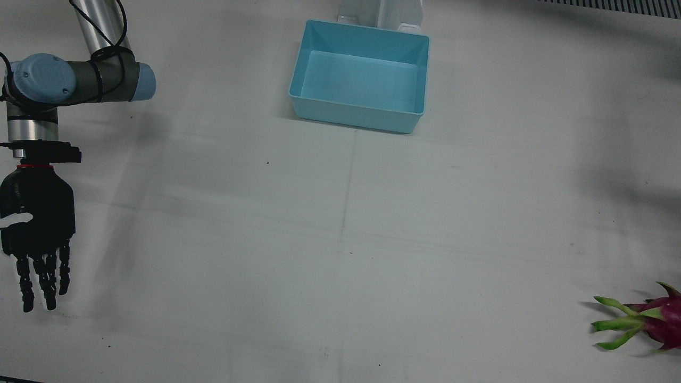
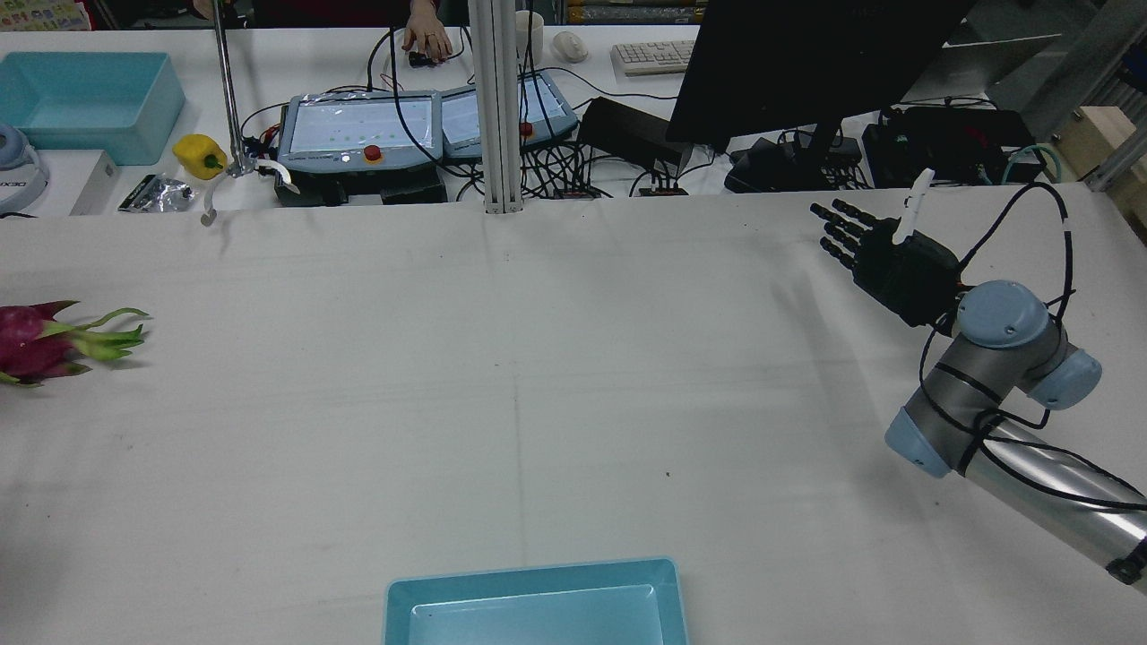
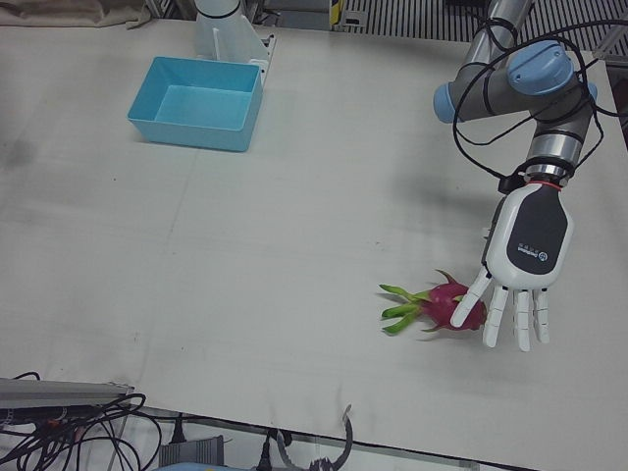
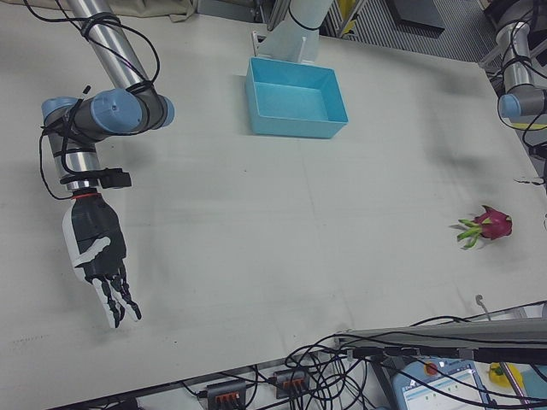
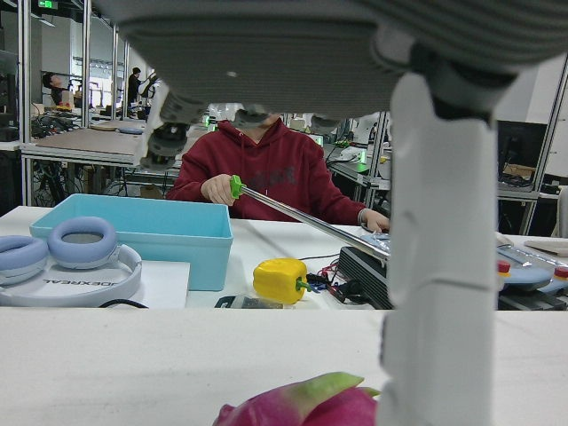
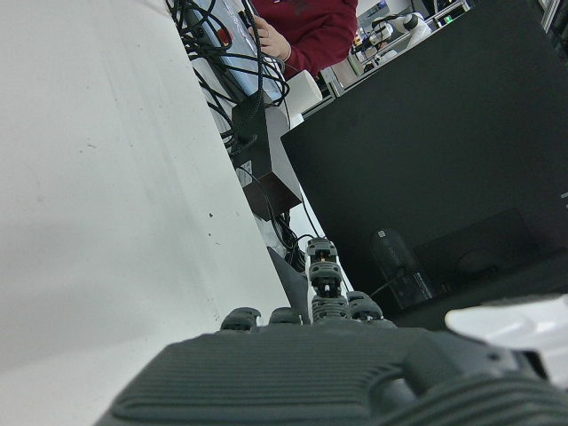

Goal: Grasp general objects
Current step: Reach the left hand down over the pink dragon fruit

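Observation:
A pink dragon fruit [image 3: 444, 304] with green leaf tips lies on the white table near its front edge, on my left side. It also shows in the front view [image 1: 662, 319], the rear view [image 2: 31, 345] and the right-front view [image 4: 494, 224]. My white left hand [image 3: 525, 255] hangs palm down just beside and over the fruit's far end with its fingers spread, open and holding nothing. Whether its thumb touches the fruit I cannot tell. In the left hand view the fruit [image 5: 302, 406] sits low, next to a white finger [image 5: 439, 266]. My black right hand [image 1: 37, 218] is open and empty far across the table.
A light blue empty bin [image 1: 362, 114] stands at the robot's side of the table, in the middle. Beyond the table's operator side are control tablets [image 2: 358, 125], cables, a yellow pepper [image 2: 199, 154], another blue bin [image 2: 85, 98] and a seated person [image 5: 266, 169].

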Robot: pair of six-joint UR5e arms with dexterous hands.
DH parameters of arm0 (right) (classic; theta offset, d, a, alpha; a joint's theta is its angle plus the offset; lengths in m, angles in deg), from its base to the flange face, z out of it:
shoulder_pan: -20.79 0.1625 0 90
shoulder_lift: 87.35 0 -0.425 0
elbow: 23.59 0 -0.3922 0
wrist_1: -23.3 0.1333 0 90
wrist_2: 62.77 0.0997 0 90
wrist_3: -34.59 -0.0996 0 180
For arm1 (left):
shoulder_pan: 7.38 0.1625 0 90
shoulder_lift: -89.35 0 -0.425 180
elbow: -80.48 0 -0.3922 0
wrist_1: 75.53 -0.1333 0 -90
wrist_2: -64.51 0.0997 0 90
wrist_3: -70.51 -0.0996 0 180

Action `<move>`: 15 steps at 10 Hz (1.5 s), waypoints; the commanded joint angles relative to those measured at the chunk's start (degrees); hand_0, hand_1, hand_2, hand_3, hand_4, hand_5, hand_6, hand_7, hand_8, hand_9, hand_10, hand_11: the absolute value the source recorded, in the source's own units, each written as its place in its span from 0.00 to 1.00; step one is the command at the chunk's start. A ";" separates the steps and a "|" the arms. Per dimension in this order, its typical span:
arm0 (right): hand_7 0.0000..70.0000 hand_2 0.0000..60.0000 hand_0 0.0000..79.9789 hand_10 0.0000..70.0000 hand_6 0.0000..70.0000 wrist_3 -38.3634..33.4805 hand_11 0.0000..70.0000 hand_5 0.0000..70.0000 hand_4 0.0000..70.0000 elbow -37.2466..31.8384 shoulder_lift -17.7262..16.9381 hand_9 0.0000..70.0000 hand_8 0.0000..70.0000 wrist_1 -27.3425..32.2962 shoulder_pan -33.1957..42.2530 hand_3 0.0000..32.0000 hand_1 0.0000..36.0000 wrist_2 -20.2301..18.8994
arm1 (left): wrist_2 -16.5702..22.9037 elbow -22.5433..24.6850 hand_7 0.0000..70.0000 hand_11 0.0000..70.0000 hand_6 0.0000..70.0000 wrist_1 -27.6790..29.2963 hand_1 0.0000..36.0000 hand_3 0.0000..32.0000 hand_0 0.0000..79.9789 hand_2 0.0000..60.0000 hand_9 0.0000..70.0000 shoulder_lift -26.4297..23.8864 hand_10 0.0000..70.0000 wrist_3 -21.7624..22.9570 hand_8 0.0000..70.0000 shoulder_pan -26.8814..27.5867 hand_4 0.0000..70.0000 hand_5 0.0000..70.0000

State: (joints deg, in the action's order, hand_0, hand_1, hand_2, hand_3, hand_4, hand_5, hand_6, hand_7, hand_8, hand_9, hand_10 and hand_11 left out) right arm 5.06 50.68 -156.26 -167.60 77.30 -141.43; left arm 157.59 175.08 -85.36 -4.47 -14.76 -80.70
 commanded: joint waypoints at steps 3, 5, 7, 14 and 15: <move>0.00 0.00 0.00 0.00 0.00 0.00 0.00 0.00 0.00 0.00 0.00 0.00 0.00 0.00 0.00 0.00 0.00 0.00 | -8.59 -0.56 0.00 0.00 0.00 -6.61 1.00 0.72 1.00 0.06 0.00 -0.31 0.00 -1.74 0.00 10.09 0.00 0.00; 0.00 0.00 0.00 0.00 0.00 0.00 0.00 0.00 0.00 0.00 0.00 0.00 0.00 0.00 0.00 0.00 0.00 0.00 | -12.30 -2.22 0.00 0.00 0.00 -5.56 0.91 0.71 1.00 0.00 0.00 -0.74 0.00 -1.57 0.00 13.54 0.00 0.00; 0.00 0.00 0.00 0.00 0.00 0.00 0.00 0.00 0.00 0.00 0.00 0.00 0.00 0.00 0.00 0.00 0.00 0.00 | -12.48 -5.29 0.00 0.00 0.00 -5.11 1.00 0.73 1.00 0.09 0.00 -2.49 0.00 1.40 0.00 13.64 0.00 0.00; 0.00 0.00 0.00 0.00 0.00 0.00 0.00 0.00 0.00 0.00 0.00 0.00 0.00 0.00 0.00 0.00 0.00 0.00 | -12.40 -12.16 0.00 0.00 0.00 -5.64 1.00 0.74 1.00 0.50 0.00 -7.95 0.00 2.48 0.00 13.55 0.00 0.00; 0.00 0.00 0.00 0.00 0.00 0.00 0.00 0.00 0.00 0.00 0.00 0.00 0.00 0.00 0.00 0.00 0.00 0.00 | -12.40 -11.82 0.00 0.14 0.00 -5.90 1.00 0.85 1.00 1.00 0.00 -7.95 0.05 2.48 0.00 13.55 0.00 0.00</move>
State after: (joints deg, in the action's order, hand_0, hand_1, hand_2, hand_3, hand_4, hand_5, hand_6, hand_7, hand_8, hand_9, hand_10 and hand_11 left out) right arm 5.06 50.68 -156.26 -167.60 77.30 -141.44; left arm 145.12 162.94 -90.52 -12.25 -12.33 -67.12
